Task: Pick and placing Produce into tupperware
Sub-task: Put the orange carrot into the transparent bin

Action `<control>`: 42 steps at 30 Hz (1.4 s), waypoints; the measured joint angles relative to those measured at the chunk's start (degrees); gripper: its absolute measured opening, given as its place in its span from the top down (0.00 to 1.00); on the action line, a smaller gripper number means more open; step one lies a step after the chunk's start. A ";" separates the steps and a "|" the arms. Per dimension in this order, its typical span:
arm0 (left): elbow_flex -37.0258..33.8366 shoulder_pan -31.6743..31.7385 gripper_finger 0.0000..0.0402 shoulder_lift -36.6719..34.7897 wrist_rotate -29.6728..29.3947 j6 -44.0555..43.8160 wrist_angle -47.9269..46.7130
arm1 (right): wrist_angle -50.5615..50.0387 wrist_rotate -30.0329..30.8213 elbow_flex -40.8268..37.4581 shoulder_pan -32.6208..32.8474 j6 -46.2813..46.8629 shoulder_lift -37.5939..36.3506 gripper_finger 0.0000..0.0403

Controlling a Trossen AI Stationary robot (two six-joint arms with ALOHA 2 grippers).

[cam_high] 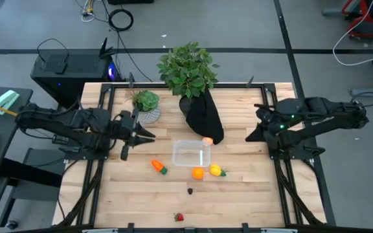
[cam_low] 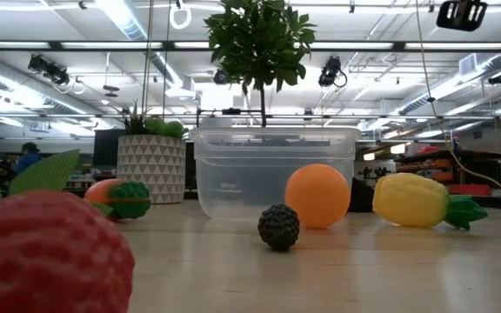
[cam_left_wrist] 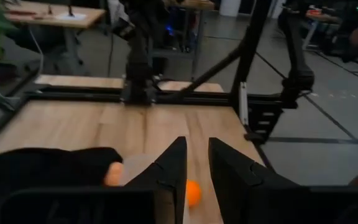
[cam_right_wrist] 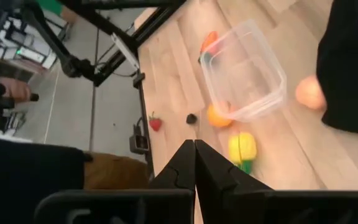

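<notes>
The clear tupperware [cam_high: 192, 154] stands empty at the table's middle, its base on the wood. Around it lie the carrot [cam_high: 158, 166], the orange [cam_high: 198, 173], the yellow piece [cam_high: 217, 171], the tiny dark piece [cam_high: 190, 190] and the strawberry [cam_high: 179, 217] near the near edge. The peach-coloured ball [cam_high: 207, 140] rests against a black cloth [cam_high: 204, 116] just beyond the container. My left gripper [cam_high: 150, 136] hovers left of the tupperware, open by a narrow gap [cam_left_wrist: 197, 163]. My right gripper [cam_high: 250, 136] hangs to its right, shut [cam_right_wrist: 194, 149]. Neither holds anything.
A large leafy plant [cam_high: 188, 68] rises from the black cloth at the far middle. A small plant in a white patterned pot [cam_high: 147, 109] stands far left of the container. Black frame rails [cam_high: 102, 162] run along both table sides. Bare wood lies near the near edge.
</notes>
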 joint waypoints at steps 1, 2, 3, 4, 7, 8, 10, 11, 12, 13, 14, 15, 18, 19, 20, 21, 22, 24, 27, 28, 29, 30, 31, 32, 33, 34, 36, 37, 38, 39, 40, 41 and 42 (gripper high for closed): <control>0.00 -0.40 0.81 0.25 -0.04 -1.13 0.00 | -0.04 0.68 -0.08 0.60 -0.60 -0.01 0.98; 0.00 -0.68 0.81 0.56 -0.17 -2.51 0.13 | -0.18 1.20 -0.12 1.12 -1.29 0.00 0.98; 0.00 -0.82 0.81 0.87 -0.21 -3.67 0.31 | -0.13 1.35 -0.12 1.63 -2.03 0.00 0.98; 0.00 -0.89 0.81 1.12 -0.22 -4.43 0.26 | -0.02 1.13 -0.12 2.10 -3.03 -0.02 0.98; 0.00 -0.91 0.83 1.96 -0.36 -5.41 0.25 | -0.06 0.07 -0.12 2.74 -6.37 -0.01 0.98; 0.00 -0.91 0.84 2.25 -0.36 -5.88 -0.15 | -0.06 0.25 -0.12 2.74 -6.98 -0.01 0.98; 0.00 -0.91 0.85 2.98 -0.34 -6.55 -1.84 | -0.07 0.93 -0.12 2.73 -6.34 0.10 0.98; 0.02 -0.91 0.85 3.64 -0.36 -6.38 -2.91 | -0.08 1.00 -0.12 2.67 -5.71 0.24 0.98; 0.02 -1.06 0.85 4.39 -0.28 -5.41 -4.57 | -0.08 1.15 -0.12 2.70 -5.34 0.34 0.97; 0.00 -1.38 0.85 5.28 -0.15 -4.56 -6.81 | -0.08 1.23 -0.12 2.70 -5.22 0.59 0.97; -0.02 -1.70 0.85 6.31 -0.07 -3.28 -8.82 | -0.08 1.37 -0.12 2.70 -5.34 0.86 0.97; -0.02 -1.94 0.84 7.42 0.05 -2.12 -10.18 | -0.10 1.41 -0.12 2.70 -5.67 1.05 0.97; -0.02 -2.53 0.82 10.82 3.56 -0.68 -13.33 | -0.10 1.80 -0.14 2.70 -5.85 1.94 0.97; -0.02 -2.65 0.80 12.06 5.37 -0.02 -13.73 | -0.10 1.97 -0.14 2.70 -5.89 2.29 0.97; -0.02 -2.92 0.79 13.29 6.72 1.01 -14.06 | -0.10 1.98 -0.14 2.70 -5.93 2.68 0.97; -0.02 -3.34 0.77 14.41 7.59 2.25 -15.26 | -0.11 2.00 -0.14 2.70 -5.94 3.05 0.97; -0.04 -3.69 0.75 15.43 8.04 3.46 -16.55 | -0.14 2.10 -0.14 2.70 -5.97 3.45 0.97; 0.00 -4.14 0.70 17.79 8.36 5.44 -17.76 | -0.33 3.00 -0.16 2.70 -6.08 4.29 0.96; -0.02 -3.56 0.58 21.84 8.01 5.99 -21.94 | -1.01 3.29 -0.16 2.70 -6.09 5.69 0.95; -0.02 -3.14 0.54 23.29 7.04 6.02 -23.11 | -1.55 3.31 -0.16 2.70 -6.09 6.20 0.94; -0.02 -2.73 0.50 24.70 6.14 6.12 -24.57 | -1.79 3.29 -0.19 2.70 -6.09 6.70 0.94; -0.02 -2.29 0.46 26.16 5.47 6.13 -25.91 | -1.88 3.29 -0.19 2.70 -6.09 7.10 0.93; -0.03 -1.80 0.42 27.66 5.19 6.15 -26.77 | -2.03 3.30 -0.19 2.70 -6.09 7.48 0.92; -0.02 -1.32 0.38 29.18 5.18 6.19 -27.02 | -2.08 3.29 -0.19 2.70 -6.09 7.82 0.91; -0.02 -0.93 0.35 30.54 5.17 6.26 -26.97 | -2.02 3.29 -0.19 2.70 -6.09 8.15 0.90; -0.02 -0.57 0.32 31.85 5.22 6.72 -26.95 | -2.04 3.29 -0.19 2.70 -6.09 8.40 0.89; -0.02 0.03 0.27 34.33 6.46 8.79 -25.99 | -2.02 3.31 -0.19 2.70 -6.09 8.86 0.87; -0.02 0.21 0.24 35.39 7.10 10.24 -25.86 | -2.04 3.32 -0.19 2.70 -6.09 9.02 0.86; -0.02 0.25 0.23 36.26 7.75 10.98 -25.74 | -2.04 3.30 -0.19 2.70 -6.07 9.19 0.85; -0.02 0.25 0.21 36.92 8.19 11.66 -25.29 | -2.02 3.32 -0.19 2.70 -6.08 9.32 0.84; -0.02 0.23 0.20 37.47 8.52 12.85 -25.03 | -2.05 3.31 -0.19 2.70 -6.08 9.37 0.83; -0.02 0.15 0.19 37.85 8.63 14.27 -24.85 | -2.04 3.30 -0.19 2.70 -6.07 9.40 0.83; -0.03 0.10 0.18 38.00 8.65 15.80 -24.57 | -2.02 3.32 -0.19 2.70 -6.07 9.51 0.82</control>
